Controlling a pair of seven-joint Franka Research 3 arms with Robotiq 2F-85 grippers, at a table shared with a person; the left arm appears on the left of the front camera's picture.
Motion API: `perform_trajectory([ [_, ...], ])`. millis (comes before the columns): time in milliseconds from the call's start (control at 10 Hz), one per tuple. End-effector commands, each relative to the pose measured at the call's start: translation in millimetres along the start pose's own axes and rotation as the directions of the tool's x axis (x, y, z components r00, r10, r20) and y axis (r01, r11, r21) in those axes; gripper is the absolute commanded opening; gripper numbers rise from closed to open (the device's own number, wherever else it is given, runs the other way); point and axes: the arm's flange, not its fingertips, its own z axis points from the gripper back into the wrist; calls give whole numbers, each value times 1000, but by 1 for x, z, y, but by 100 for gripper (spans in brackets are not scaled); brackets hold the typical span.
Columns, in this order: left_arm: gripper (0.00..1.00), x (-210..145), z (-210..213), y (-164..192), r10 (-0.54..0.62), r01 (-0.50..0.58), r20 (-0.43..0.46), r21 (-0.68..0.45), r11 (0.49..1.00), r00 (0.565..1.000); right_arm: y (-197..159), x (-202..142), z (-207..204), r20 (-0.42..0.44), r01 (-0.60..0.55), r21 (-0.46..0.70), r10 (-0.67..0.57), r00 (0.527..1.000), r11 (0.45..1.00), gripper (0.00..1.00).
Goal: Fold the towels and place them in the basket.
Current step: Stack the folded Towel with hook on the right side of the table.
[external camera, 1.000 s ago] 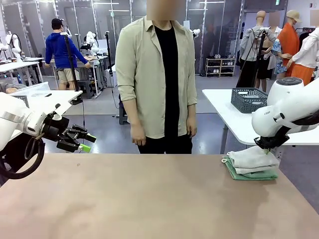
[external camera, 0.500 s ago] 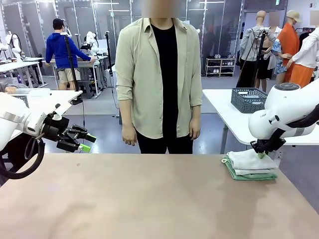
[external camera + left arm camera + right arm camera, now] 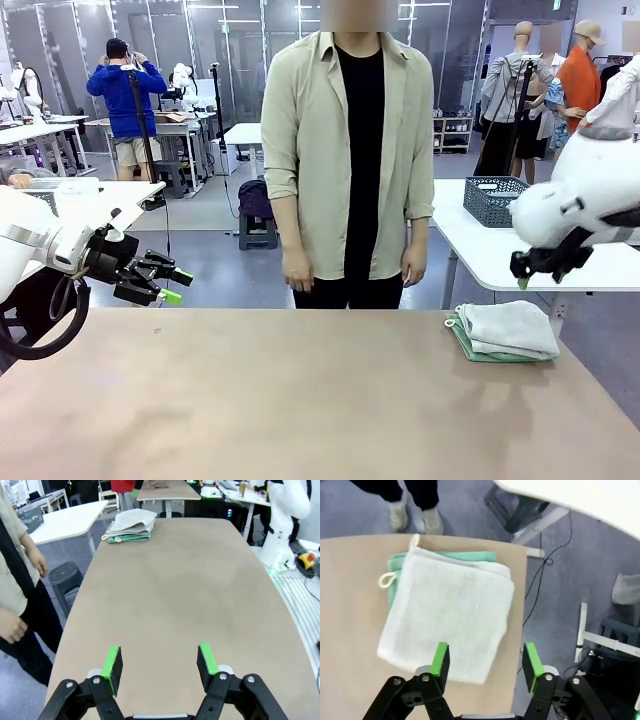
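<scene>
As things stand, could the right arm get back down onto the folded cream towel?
Probably yes. The right gripper hangs open just above the cream towel, which lies folded on top of the green towel at the table's corner, with nothing between them.

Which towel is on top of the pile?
The white towel. It lies folded on top, and the green towel peeks out from underneath it.

towels: folded towel on second folded towel, table's far right corner | basket on side table behind | person at far edge
</scene>
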Motion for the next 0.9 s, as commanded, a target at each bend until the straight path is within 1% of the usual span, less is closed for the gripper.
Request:
perform_trajectory([
  [0,76,1,1,-2,-2,2,-2,2,1000,1000,1,-38,91,1,19,58,-19,1000,998,81],
  [100,76,1,1,-2,-2,2,-2,2,1000,1000,7,-53,132,-25,70,43,-69,997,997,81],
  [200,76,1,1,-2,-2,2,-2,2,1000,1000,12,-68,166,-48,104,3,-104,993,995,81],
  [300,76,1,1,-2,-2,2,-2,2,1000,1000,18,-87,200,-57,93,8,-93,994,996,81],
  [400,76,1,1,-2,-2,2,-2,2,1000,1000,24,-104,224,-91,83,33,-80,993,996,81],
  [500,76,1,1,-2,-2,2,-2,2,1000,1000,28,-119,242,-110,76,59,-70,991,995,81],
  [600,76,1,1,-2,-2,2,-2,2,1000,1000,32,-129,254,-86,80,95,-72,994,992,81],
  [800,76,1,1,-2,-2,2,-2,2,1000,1000,37,-137,259,-67,85,104,-79,995,991,81],
])
